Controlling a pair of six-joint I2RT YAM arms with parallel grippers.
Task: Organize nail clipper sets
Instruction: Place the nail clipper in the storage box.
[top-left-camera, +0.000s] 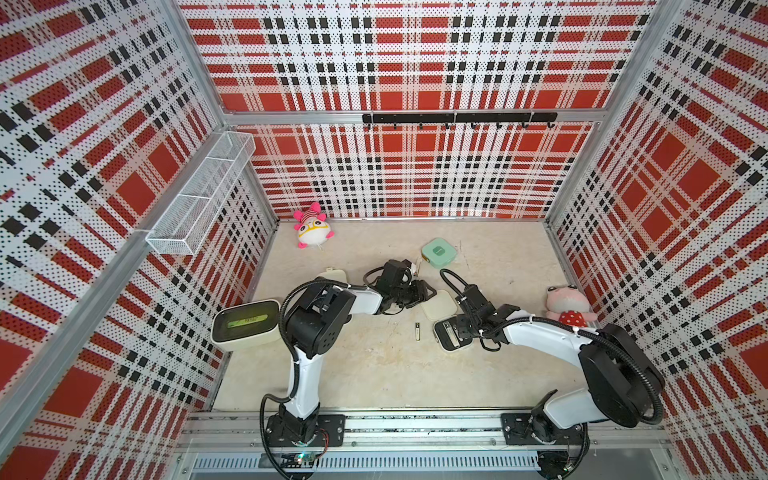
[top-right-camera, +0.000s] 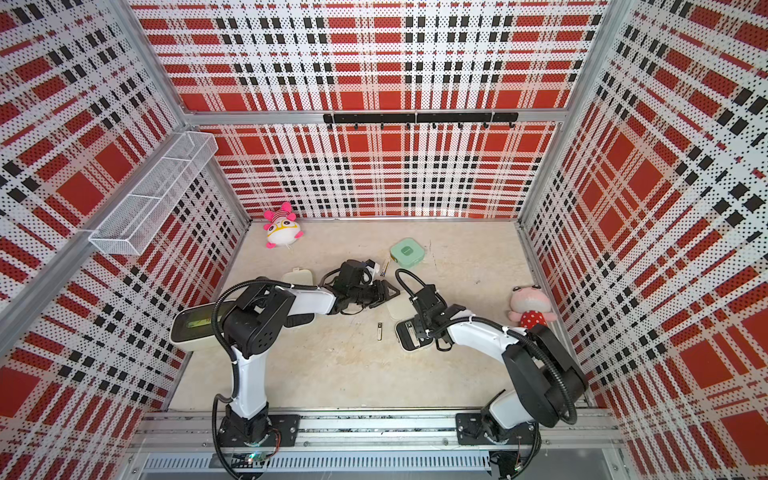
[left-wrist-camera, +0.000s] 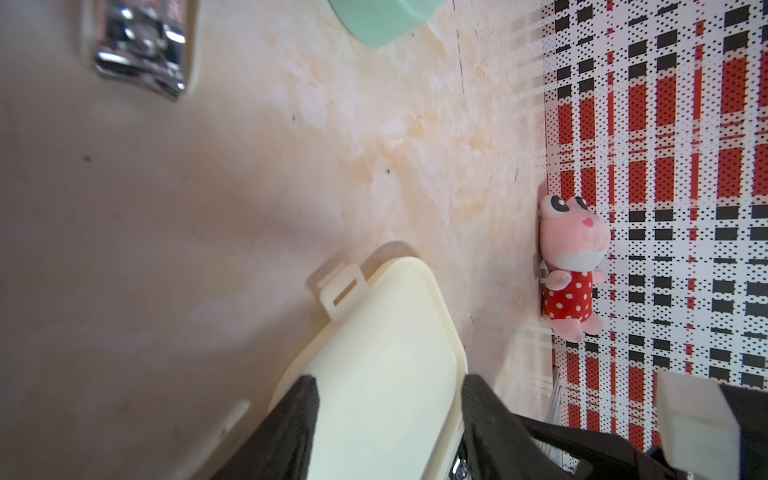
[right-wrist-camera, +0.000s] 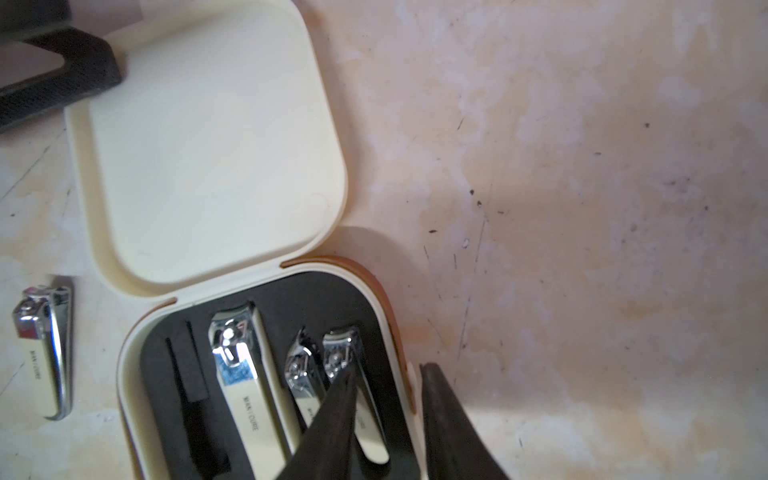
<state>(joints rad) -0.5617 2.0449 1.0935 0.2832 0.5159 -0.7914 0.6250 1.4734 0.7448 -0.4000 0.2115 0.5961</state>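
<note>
Nail clipper sets are partly sorted: mid-frame in both top views the open cream case (top-left-camera: 436, 334) has three seated clippers (right-wrist-camera: 237, 374) in its black tray, and a narrow slot looks empty. My right gripper (right-wrist-camera: 388, 370) hangs over them, jaws slightly apart, holding nothing. My left gripper (left-wrist-camera: 388, 378) is part open at the lid (right-wrist-camera: 216, 137). Left to do, I judge: the loose clipper (top-left-camera: 417, 331) just left of the case, another clipper (left-wrist-camera: 141, 45) beside the closed mint case (top-left-camera: 439, 252), and the second cream case (top-left-camera: 332, 274).
</note>
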